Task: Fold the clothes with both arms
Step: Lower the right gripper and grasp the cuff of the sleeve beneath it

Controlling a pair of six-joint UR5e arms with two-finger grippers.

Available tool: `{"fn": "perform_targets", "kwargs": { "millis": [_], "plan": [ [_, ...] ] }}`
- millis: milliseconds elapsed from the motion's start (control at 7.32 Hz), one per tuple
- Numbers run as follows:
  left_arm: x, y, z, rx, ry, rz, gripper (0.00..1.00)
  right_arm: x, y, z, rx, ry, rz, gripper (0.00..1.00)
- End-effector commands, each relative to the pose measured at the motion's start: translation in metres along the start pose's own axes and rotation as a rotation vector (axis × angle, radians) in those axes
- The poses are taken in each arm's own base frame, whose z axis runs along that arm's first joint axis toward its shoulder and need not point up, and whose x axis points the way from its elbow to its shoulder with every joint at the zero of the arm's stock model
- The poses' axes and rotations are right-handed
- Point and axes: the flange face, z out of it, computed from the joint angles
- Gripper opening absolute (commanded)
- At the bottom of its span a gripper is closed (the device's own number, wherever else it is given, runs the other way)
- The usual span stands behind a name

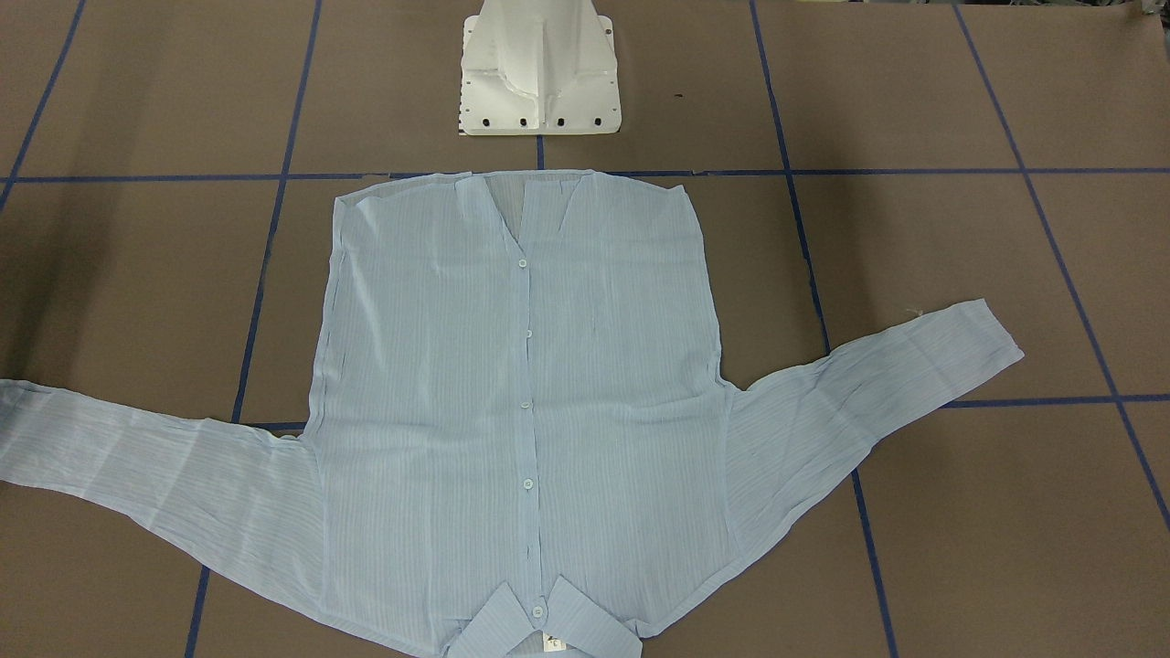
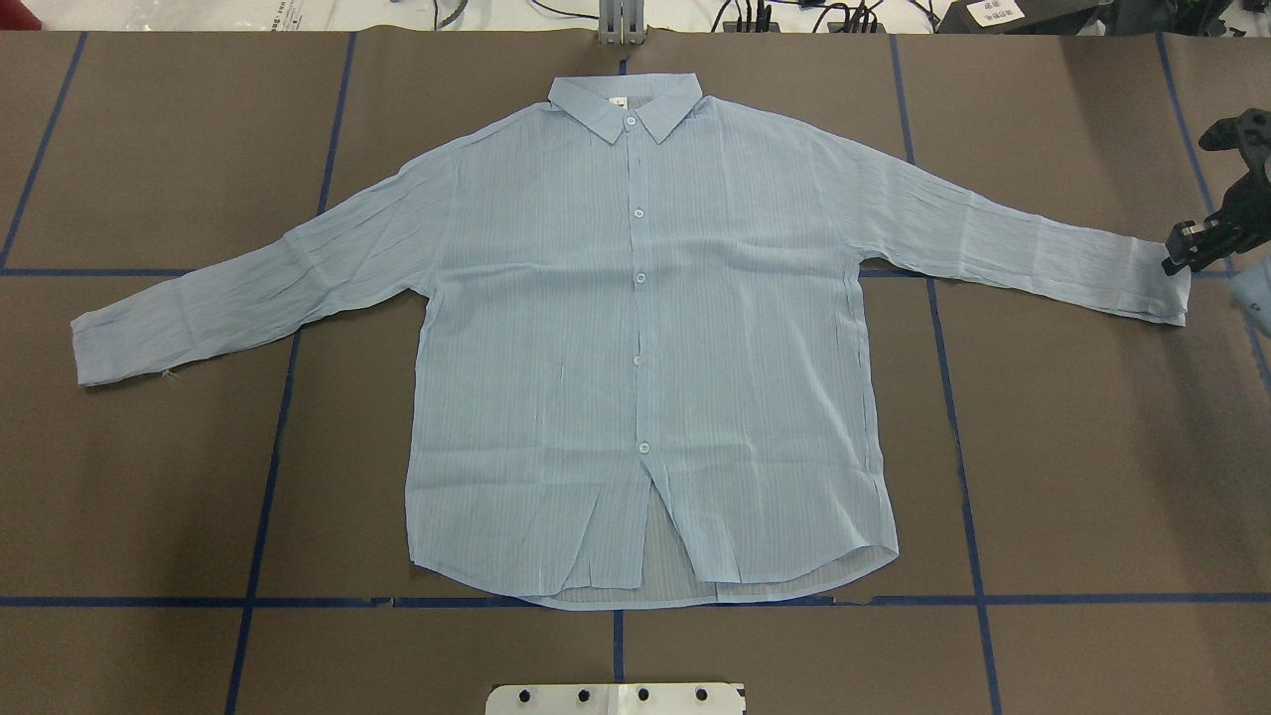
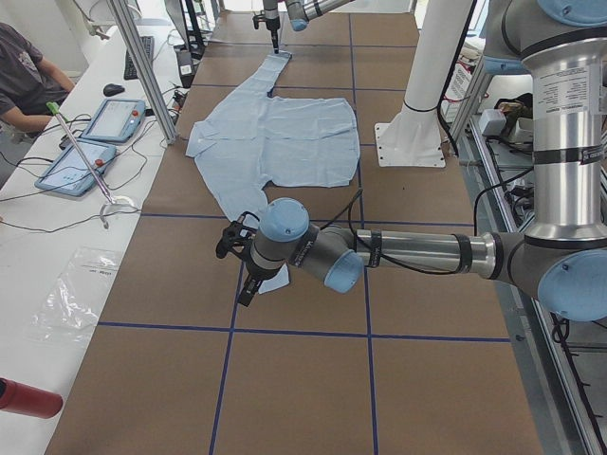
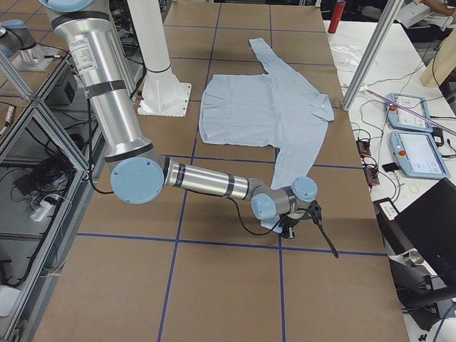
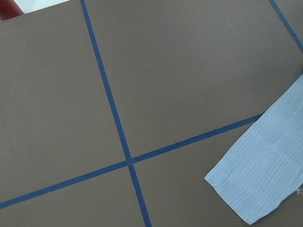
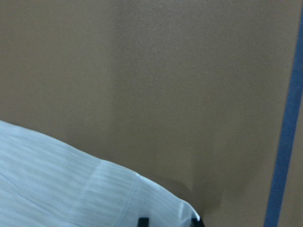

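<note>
The left arm [image 3: 417, 251] and right arm [image 4: 206, 182] are silver-grey metal tubes joined by rounded light blue caps, with thin black cables looped alongside. The white flared pedestal base [image 1: 539, 91] has dark bolt holes along its foot edge.

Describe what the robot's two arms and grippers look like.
Both the left arm and right arm are silver-grey metal tubes with rounded light blue joint caps and black bands. A black cable loops along each forearm. The left gripper and right gripper are black.
</note>
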Motion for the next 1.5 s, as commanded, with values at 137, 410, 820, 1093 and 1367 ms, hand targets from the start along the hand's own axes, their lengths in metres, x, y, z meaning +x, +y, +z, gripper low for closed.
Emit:
{"fn": "perform_targets", "kwargs": {
  "millis": [137,410,820,1093,1367],
  "plan": [
    [0.002,-0.002,-0.003,0.006,0.000,0.005,1.00,-0.006,-0.004,-0.006,0.010,-0.007,0.019,0.00],
    [0.004,-0.002,-0.005,0.010,0.000,0.007,1.00,-0.038,-0.011,-0.044,0.071,-0.064,-0.002,0.00],
    [0.005,0.000,-0.005,0.006,0.006,0.004,1.00,-0.169,-0.015,-0.084,0.080,-0.234,0.139,0.00],
    [0.005,0.000,-0.005,0.006,0.008,0.004,1.00,-0.336,-0.046,-0.108,0.047,-0.324,0.314,0.00],
    [0.004,0.001,-0.004,0.005,0.008,0.003,1.00,-0.488,-0.087,-0.128,0.112,-0.339,0.413,0.00]
  ]
}}
